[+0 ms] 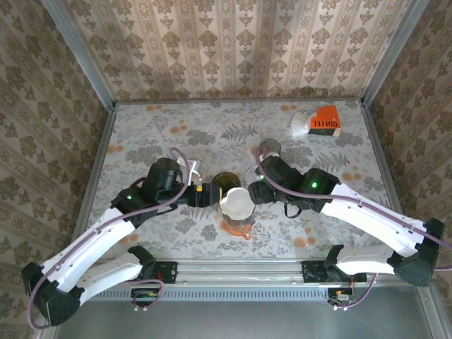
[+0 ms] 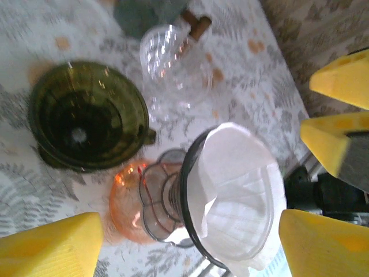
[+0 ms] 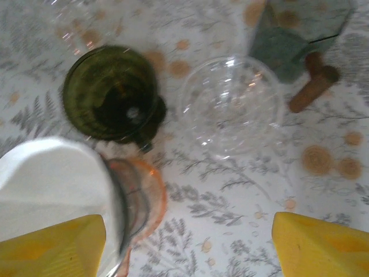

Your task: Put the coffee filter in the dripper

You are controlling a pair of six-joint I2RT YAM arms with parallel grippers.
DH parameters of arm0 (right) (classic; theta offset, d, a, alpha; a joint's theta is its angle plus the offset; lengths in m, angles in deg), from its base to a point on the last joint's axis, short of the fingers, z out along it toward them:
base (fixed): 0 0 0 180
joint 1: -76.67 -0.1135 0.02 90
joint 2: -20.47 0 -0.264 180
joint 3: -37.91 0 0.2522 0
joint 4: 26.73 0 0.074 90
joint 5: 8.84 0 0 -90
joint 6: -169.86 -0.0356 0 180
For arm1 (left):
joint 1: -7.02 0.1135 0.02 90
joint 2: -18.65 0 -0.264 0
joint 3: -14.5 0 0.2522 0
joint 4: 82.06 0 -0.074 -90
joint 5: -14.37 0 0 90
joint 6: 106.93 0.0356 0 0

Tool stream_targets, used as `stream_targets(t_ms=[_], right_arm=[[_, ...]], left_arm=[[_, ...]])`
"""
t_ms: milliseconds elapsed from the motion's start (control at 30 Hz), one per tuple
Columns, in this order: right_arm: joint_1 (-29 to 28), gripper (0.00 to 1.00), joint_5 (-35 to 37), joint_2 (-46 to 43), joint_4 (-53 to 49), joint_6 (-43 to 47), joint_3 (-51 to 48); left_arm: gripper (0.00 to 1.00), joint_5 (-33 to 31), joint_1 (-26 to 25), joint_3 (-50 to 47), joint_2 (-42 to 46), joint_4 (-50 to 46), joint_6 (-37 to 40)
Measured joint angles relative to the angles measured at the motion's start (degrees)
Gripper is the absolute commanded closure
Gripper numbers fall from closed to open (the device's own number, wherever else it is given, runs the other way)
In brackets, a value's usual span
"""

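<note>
The white coffee filter (image 2: 242,179) sits opened inside a clear dripper (image 2: 193,202) with a dark rim, which stands on an orange base (image 2: 127,202). In the top view this dripper (image 1: 236,203) is near the table's front centre. My left gripper (image 2: 187,248) is open, its yellow fingers (image 2: 52,245) straddling the dripper and filter without visibly pinching them. My right gripper (image 3: 187,248) is open over bare tabletop, with the filter (image 3: 52,184) by its left finger. From above, the left gripper (image 1: 210,196) and right gripper (image 1: 256,192) flank the dripper.
A dark green dripper (image 1: 226,182) stands just behind the clear one. Further back, a clear glass vessel (image 3: 230,107) with a wooden handle (image 3: 314,86) lies on the table. An orange coffee box (image 1: 326,121) and a white filter stack (image 1: 302,124) sit at the back right.
</note>
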Motion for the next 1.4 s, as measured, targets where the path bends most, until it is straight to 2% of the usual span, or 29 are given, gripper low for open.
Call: stream_targets(t_ms=[200, 267, 500, 633, 733, 933, 1133, 1233, 1400], right_arm=[[13.31, 0.22, 0.09, 1.88, 2.34, 0.17, 1.90], [17.64, 0.22, 0.76, 4.24, 3.82, 0.39, 3.15], [31.91, 0.22, 5.14, 21.51, 7.80, 2.08, 12.59], [37.33, 0.22, 7.98, 33.79, 7.56, 3.21, 22.18], [39.41, 0.21, 12.13, 43.15, 5.75, 4.42, 32.15], [39.65, 0.18, 19.69, 60.67, 0.44, 7.26, 53.90], [39.67, 0.18, 25.16, 73.79, -5.84, 9.62, 72.17], [39.80, 0.18, 26.84, 77.24, -7.82, 10.29, 76.89], [40.39, 0.21, 27.85, 79.03, -9.29, 10.29, 78.36]], left_arm=[[0.08, -2.86, 5.05, -0.02, 2.43, 1.11, 1.53], [0.00, -3.54, 6.45, -0.74, 2.71, 1.88, 2.08], [0.00, -3.80, 9.77, -3.87, 3.63, 4.83, 2.97], [0.00, -2.58, 10.91, -5.73, 3.63, 6.01, 3.13], [0.00, -1.57, 11.98, -7.21, 3.80, 6.91, 3.15], [0.00, 0.57, 14.25, -9.33, 3.82, 8.94, 3.21], [0.00, 3.17, 16.04, -11.98, 3.76, 12.04, 3.10], [0.00, 4.15, 17.42, -13.31, 3.32, 13.16, 3.02], [0.00, 5.60, 18.40, -14.14, 2.69, 14.80, 2.84]])
